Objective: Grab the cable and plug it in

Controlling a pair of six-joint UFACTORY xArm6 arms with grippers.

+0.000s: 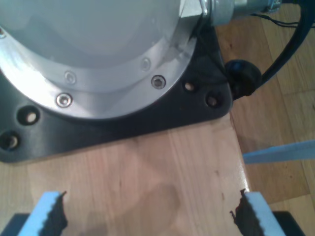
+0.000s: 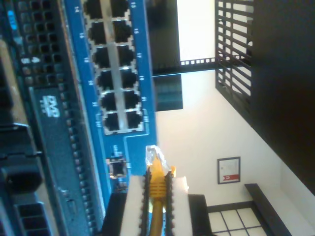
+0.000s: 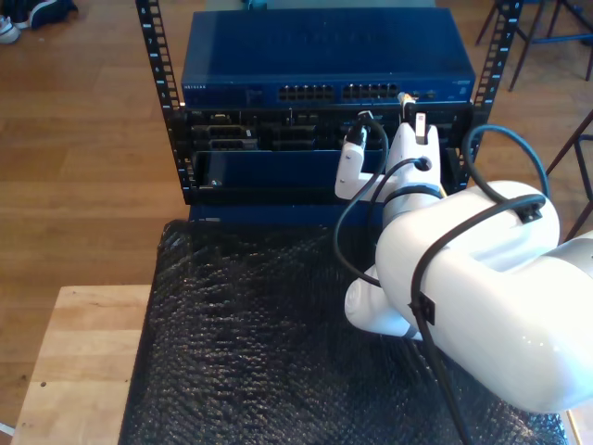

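The rig stood on a wooden floor, with a black bubble-textured mat covering the work surface in front of an open equipment rack. A blue network switch sat in the top bay of that rack.

My second gripper was clamped on the cable, the yellow cord running between its white pads and the clear plug projecting forward. In the second wrist view the plug sat just short of the switch face, near a single port set apart from the main port block. It was not yet seated.

To do this step well, in my judgement, the plug should be squared to the chosen port, latch side matched, then advanced straight in under light force. A skewed entry could jam the plug or slide the cable in the pads.

My first gripper was spread wide with nothing between its blue fingertips, above a bare wooden tabletop beside a black arm base plate.

The exterior view showed the white arm reaching toward the exterior view's right end of the switch, but gave no port detail. The second wrist view supplied that alignment, though not the arm's posture
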